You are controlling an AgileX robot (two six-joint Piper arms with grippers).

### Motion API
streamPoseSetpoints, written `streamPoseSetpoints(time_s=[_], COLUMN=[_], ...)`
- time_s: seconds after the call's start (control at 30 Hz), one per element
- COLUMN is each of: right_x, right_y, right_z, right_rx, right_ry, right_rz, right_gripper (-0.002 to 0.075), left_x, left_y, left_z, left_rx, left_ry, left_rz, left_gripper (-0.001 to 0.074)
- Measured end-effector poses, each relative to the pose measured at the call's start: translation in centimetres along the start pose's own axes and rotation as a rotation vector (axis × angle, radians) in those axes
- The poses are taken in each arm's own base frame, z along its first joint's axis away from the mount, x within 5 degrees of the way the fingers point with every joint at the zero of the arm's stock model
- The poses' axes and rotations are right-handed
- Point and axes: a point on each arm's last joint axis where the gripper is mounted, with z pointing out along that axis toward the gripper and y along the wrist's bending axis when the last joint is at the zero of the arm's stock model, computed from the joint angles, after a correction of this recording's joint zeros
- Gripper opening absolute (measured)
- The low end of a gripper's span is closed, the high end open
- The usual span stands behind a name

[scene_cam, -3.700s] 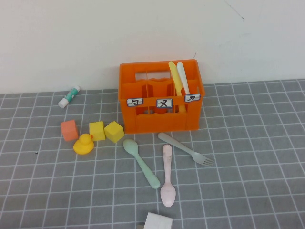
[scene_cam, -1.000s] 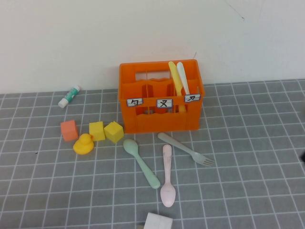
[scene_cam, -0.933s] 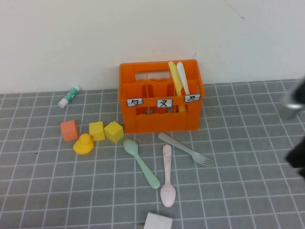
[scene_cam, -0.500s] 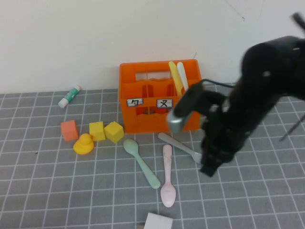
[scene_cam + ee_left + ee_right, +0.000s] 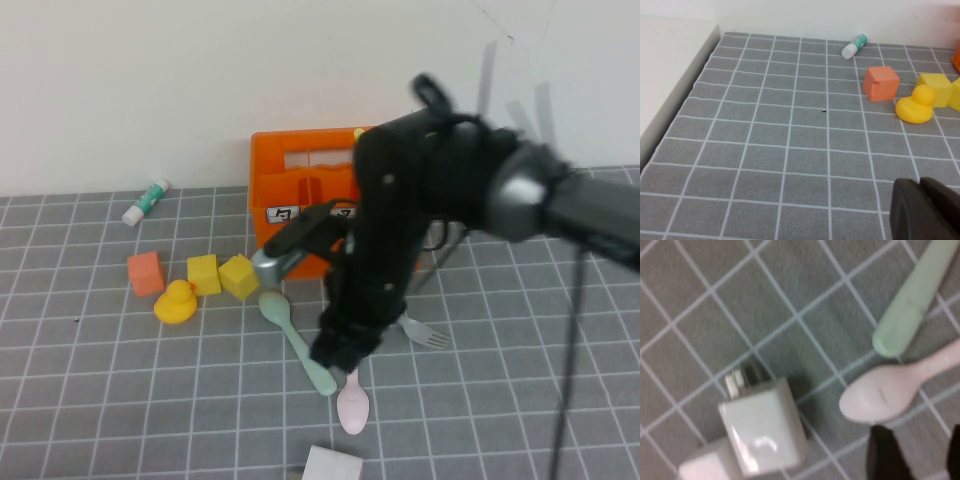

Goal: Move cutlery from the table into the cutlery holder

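Right gripper (image 5: 912, 452) (jaws parted) over smooth pink spoon (image 5: 890, 387).

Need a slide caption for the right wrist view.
Right tool, open, above pink spoon bowl, beside mint-green spoon and white plug adapter.

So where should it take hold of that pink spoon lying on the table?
Probably on the handle, from straight above. The pink spoon lies flat on the table with its wide bowl toward the robot; the handle is narrow enough for fingers to straddle. The mint-green spoon ends close by, so aim clear of it. The right gripper hovers there, open; the left gripper is parked, shut.
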Motion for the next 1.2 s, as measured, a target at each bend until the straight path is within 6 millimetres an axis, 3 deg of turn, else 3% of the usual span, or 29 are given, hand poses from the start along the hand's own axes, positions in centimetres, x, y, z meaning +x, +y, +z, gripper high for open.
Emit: streamPoseSetpoints(time_s=[0.13, 0.3, 0.63, 0.93, 1.2], right_x=[-2.1, -4.5, -6.6, -6.6, -6.6], right_y=[0.0, -0.2, -2.0, -2.4, -2.4], right_z=[2.2, 4.2, 6.6, 8.9, 9.2], right_rx=[-0.005, 0.003, 0.129, 0.127, 0.12], right_ry=[0.008, -0.026, -0.061, -0.048, -0.037], right_rz=[0.015, 0.044, 0.097, 0.124, 0.129], right_gripper=[0.0386, 0.043, 0.0419, 0.0399, 0.0336], left_x=[0.0, 0.0, 0.0, 0.0, 0.0], left_y=[0.0, 0.0, 0.0, 0.0, 0.0], left_z=[0.0, 0.0, 0.0, 0.0, 0.0], left_rx=[0.0, 0.0, 0.0, 0.0, 0.0], left_ry=[0.0, 0.0, 0.0, 0.0, 0.0], left_rz=[0.0, 0.0, 0.002, 0.002, 0.002], left_gripper=[0.0, 0.0, -0.0001, -0.0001, -0.0001])
